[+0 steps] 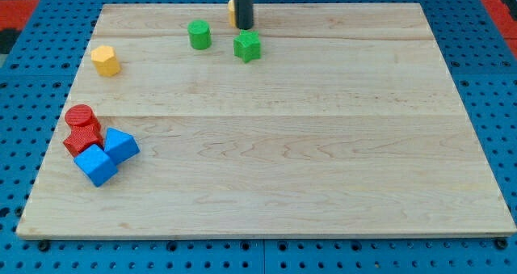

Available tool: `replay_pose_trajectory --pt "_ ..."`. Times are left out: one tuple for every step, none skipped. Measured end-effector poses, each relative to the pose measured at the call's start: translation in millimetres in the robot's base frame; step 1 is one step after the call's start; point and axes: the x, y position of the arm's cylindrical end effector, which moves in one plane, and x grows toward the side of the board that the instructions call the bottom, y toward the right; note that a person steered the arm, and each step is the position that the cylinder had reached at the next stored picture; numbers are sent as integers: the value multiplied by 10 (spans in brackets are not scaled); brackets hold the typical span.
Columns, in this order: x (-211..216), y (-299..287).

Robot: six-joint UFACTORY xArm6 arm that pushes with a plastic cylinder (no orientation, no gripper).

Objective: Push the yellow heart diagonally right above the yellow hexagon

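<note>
The yellow hexagon point(105, 61) sits near the board's left edge, in the upper part. The yellow heart point(231, 13) lies at the board's top edge, mostly hidden behind my rod; only a small yellow sliver shows to the rod's left. My tip point(244, 27) stands right beside that sliver, on its right and lower side, apparently touching it. The heart is far to the right of the hexagon and higher in the view.
A green cylinder point(199, 35) and a green star-like block point(248, 45) lie just below my tip. At the lower left a red cylinder point(81, 118), a red block point(81, 138) and two blue blocks point(120, 145) point(96, 165) cluster together.
</note>
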Motion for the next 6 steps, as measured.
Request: replay_pose_trajectory --pt "-53 607" --pt "-479 424" --pt "-290 -197" --pt "39 -1049" --pt "129 -1248" --pt "312 -745"
